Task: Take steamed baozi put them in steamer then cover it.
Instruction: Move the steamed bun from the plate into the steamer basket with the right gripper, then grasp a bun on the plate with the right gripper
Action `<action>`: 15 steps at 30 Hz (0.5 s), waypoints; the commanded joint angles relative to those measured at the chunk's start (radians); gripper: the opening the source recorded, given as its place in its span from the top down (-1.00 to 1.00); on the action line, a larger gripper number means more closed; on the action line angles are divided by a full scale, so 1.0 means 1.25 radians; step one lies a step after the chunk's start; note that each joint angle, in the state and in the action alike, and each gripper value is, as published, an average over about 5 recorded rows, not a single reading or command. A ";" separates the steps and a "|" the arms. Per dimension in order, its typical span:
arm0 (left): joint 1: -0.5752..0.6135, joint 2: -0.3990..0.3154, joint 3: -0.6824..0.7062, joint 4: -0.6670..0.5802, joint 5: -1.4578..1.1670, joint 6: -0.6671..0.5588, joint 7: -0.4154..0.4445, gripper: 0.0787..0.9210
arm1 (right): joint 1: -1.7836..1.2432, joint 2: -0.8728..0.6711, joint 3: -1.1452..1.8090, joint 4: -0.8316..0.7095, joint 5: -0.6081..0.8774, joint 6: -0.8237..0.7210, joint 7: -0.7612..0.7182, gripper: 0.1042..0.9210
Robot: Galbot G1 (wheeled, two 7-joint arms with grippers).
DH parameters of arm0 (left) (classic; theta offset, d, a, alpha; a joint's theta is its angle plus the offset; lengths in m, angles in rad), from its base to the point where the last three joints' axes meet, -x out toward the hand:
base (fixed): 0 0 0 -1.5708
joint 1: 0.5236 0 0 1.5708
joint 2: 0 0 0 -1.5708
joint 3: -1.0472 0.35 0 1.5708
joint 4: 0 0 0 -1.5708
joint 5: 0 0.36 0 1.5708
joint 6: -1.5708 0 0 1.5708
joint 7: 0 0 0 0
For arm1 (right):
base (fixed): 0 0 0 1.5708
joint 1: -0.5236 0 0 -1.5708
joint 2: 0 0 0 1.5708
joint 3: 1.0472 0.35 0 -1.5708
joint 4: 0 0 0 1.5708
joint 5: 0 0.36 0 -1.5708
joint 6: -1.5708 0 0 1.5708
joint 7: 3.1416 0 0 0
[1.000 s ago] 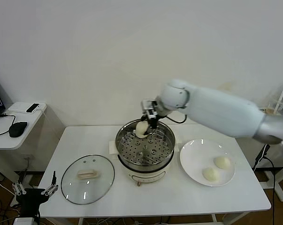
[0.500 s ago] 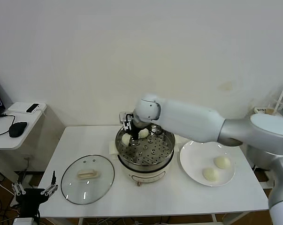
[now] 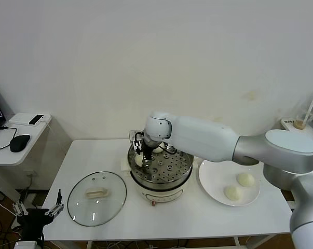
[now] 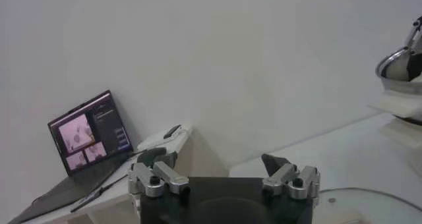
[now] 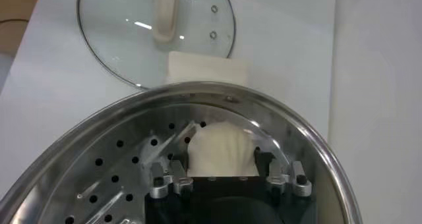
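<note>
Releasing a steamed baozi (image 5: 221, 149) onto the steamer (image 3: 183, 167) tray's left side, right gripper (image 5: 224, 181) spread; lifting straight up advisable. Left gripper (image 4: 224, 179) parked, spread.

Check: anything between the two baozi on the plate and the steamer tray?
Nothing visible. The two baozi lie on the white plate beside the open steamer; the glass lid lies on the table at the steamer's other side.

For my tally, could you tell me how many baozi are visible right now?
4: two baozi in the steamer by the right pincer, two baozi on the white plate. Another may be hidden behind the arm.
</note>
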 commanded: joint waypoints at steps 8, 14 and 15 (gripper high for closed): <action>-0.002 0.009 0.000 -0.004 -0.004 0.002 0.002 -0.77 | 0.150 -0.192 -0.001 0.134 -0.083 0.111 -0.174 -0.76; -0.001 0.019 0.000 -0.002 -0.008 0.001 0.002 -0.77 | 0.194 -0.390 -0.001 0.251 -0.127 0.184 -0.248 -0.76; 0.000 0.021 0.001 -0.001 -0.008 0.001 0.002 -0.77 | 0.194 -0.422 -0.001 0.271 -0.134 0.193 -0.257 -0.76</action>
